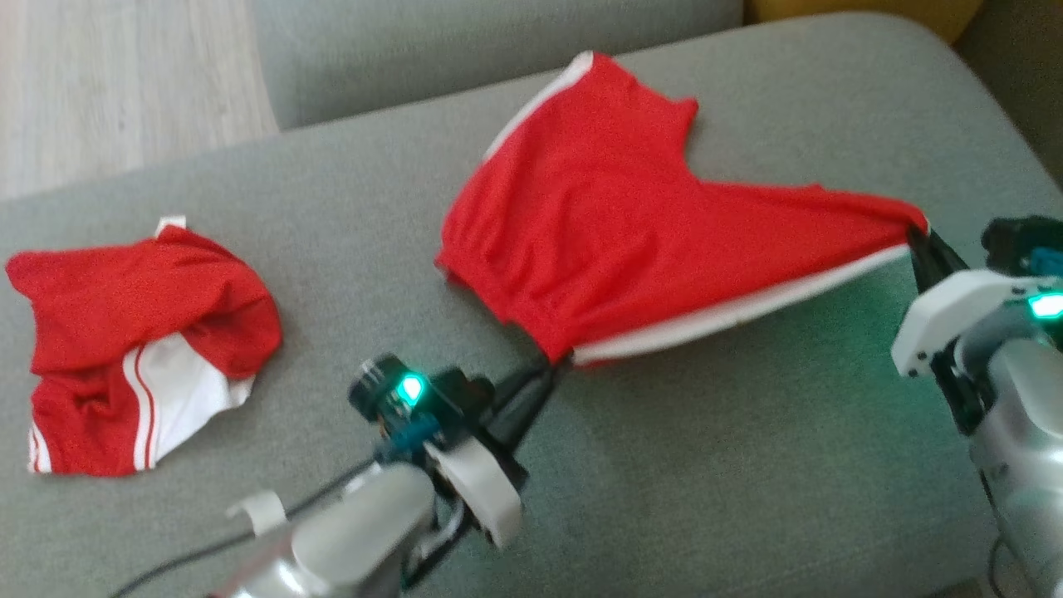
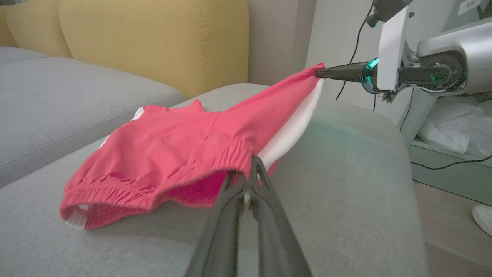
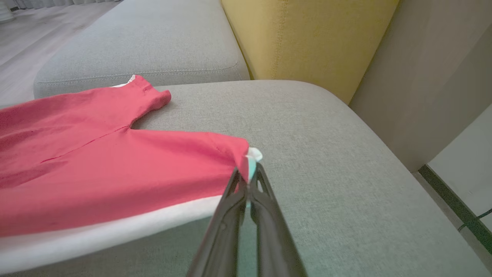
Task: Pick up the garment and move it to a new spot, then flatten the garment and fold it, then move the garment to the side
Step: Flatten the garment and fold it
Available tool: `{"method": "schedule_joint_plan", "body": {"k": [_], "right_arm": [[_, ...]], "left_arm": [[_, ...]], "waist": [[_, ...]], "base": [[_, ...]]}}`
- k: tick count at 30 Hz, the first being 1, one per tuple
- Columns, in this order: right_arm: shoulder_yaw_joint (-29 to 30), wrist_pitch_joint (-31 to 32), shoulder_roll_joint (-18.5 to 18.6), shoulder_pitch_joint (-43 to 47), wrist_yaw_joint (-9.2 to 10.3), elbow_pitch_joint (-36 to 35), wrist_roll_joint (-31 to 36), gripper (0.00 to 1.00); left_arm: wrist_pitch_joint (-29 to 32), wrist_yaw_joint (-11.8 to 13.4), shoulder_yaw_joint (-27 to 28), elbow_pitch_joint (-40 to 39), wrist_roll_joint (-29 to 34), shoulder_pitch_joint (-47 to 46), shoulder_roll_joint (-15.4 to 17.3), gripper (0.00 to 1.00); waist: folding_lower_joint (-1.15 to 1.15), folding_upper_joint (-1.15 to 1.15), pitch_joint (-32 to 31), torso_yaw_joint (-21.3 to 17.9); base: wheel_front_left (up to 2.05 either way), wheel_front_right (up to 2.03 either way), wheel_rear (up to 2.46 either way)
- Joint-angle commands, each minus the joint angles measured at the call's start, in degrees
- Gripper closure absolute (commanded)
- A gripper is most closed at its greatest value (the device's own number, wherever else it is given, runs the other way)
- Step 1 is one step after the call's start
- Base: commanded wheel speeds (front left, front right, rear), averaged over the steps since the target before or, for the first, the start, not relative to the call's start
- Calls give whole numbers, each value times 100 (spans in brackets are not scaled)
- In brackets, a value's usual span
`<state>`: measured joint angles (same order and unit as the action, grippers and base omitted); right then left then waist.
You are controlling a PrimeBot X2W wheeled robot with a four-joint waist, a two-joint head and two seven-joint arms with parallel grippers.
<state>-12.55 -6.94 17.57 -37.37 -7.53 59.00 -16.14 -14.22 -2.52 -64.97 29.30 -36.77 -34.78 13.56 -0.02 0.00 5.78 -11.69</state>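
Two red-and-white garments are being borne by the grey sofa cushion (image 1: pixel 747 465): the stretched garment (image 1: pixel 614 224) at its middle, a crumpled garment (image 1: pixel 133 357) well apart at the left. Two pincers are being shown: the waistband is being pinched by the closed left pincer (image 1: pixel 555 365), the leg-hem corner by the closed right pincer (image 1: pixel 918 234).

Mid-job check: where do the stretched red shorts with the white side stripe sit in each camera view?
Head view: red shorts, upper centre, stretched toward the right edge.
Left wrist view: shorts centre-left, rising to the upper right.
Right wrist view: shorts in the left half, ending at centre.
Shared landmark: the yellow back cushion.
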Motion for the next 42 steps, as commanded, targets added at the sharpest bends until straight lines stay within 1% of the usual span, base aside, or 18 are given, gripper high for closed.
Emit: {"method": "schedule_joint_plan", "body": {"k": [1,5,9,14,15,18,22,25,28,31,36,42], "right_arm": [[-5,40,160,92,4,-250,-57,100],[165,197,267,491,4,-511,-117,100],[434,369,343,881,4,-948,-133,100],[793,615,326,1251,4,-1696,-19,100],[793,615,326,1251,4,-1696,-19,100],[1031,683,242,1293,4,-2214,175,100],[1303,853,-13,1132,4,-2838,477,100],[1464,1047,-204,844,4,-3105,708,100],[1658,1181,-304,498,4,-3131,932,100],[1681,1259,-406,117,4,-2965,1100,100],[1531,1244,-475,-503,4,-2490,1359,100],[1391,1070,-487,-1154,4,-1795,1603,100]], "left_arm": [[-65,85,134,-194,15,-48,26,100],[-69,207,43,-372,33,242,-49,100],[-59,293,-50,-534,41,414,-89,100],[-55,362,-46,-679,-29,509,-132,100],[-55,362,-46,-679,-29,509,-132,100],[4,401,97,-735,-222,491,-203,100],[20,468,218,-791,-199,226,-246,100],[30,498,301,-763,-174,5,-288,100],[49,495,318,-694,-107,-244,-385,100],[33,503,372,-587,-97,-403,-500,100],[0,483,447,-379,-63,-639,-638,100],[-11,436,538,-31,-69,-976,-765,100]], "waist": [[2,0,-242,-43],[2,0,-433,-50],[2,0,-489,-39],[2,0,-433,-17],[2,0,-433,-17],[2,0,-252,69],[2,0,72,244],[2,0,342,423],[2,0,601,684],[2,0,772,880],[2,0,999,1153],[2,0,1269,1353]], "base": [[0,0,0],[0,0,0],[0,0,0],[0,0,0],[0,0,0],[0,0,0],[0,0,0],[0,0,0],[0,0,0],[0,0,0],[0,0,0],[0,0,0]]}}
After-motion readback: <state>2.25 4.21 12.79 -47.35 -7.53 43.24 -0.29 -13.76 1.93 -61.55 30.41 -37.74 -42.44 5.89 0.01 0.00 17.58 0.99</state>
